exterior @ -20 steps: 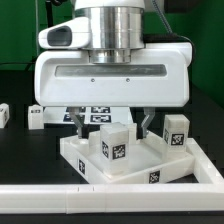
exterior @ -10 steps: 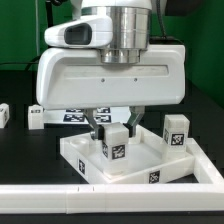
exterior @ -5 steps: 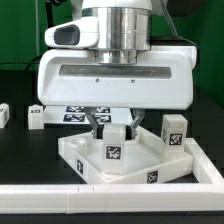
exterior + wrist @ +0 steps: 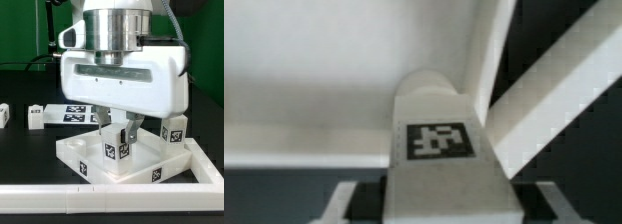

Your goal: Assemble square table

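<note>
White plastic forms the one square table [image 4: 72,150], set low in the middle of the exterior view. Four legs are counted. The held leg [image 4: 117,146] is clamped upright inside the slab's rim by the narrowed gripper [image 4: 118,134]. A corner leg [image 4: 177,130] stands at its three o'clock, and a loose leg [image 4: 37,117] and an edge leg [image 4: 3,113] lie toward nine o'clock. In the wrist view, the one held leg [image 4: 441,150], tag showing, is pinched between two fingers [image 4: 352,200].

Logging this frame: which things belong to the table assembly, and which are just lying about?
Job: gripper, gripped leg, tabletop, upright leg at the exterior view's right, loose leg at its left, cut-off leg at the edge.
Lying about: marker board, white bar fence.
</note>
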Available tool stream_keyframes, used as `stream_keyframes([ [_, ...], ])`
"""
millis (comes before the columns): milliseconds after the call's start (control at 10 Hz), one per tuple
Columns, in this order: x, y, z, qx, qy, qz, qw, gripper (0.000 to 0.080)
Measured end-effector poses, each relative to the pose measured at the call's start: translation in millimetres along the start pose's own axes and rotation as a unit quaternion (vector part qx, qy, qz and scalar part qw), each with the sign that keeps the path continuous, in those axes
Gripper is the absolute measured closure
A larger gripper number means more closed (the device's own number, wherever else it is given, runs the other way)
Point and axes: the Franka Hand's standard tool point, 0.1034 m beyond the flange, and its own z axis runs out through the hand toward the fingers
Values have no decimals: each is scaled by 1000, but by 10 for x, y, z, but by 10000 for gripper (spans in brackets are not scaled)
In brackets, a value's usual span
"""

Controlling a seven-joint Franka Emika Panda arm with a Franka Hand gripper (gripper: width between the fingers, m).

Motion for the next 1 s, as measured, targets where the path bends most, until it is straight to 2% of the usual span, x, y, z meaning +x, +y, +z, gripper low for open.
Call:
stream_keyframes([
  [100, -1, -6, 3, -7, -7, 46, 999, 509],
  [400, -6, -6, 3, -6, -9, 79, 997, 500],
  [500, -2, -5, -10, -2, -7, 30, 1000, 324],
  [600, -20, -10, -9, 3, -4, -5, 1000, 190],
  [700, -40, -17, -5, 3, -4, -55, 998, 162],
  [1000, -46, -15, 3, -2, -2, -196, 981, 152],
])
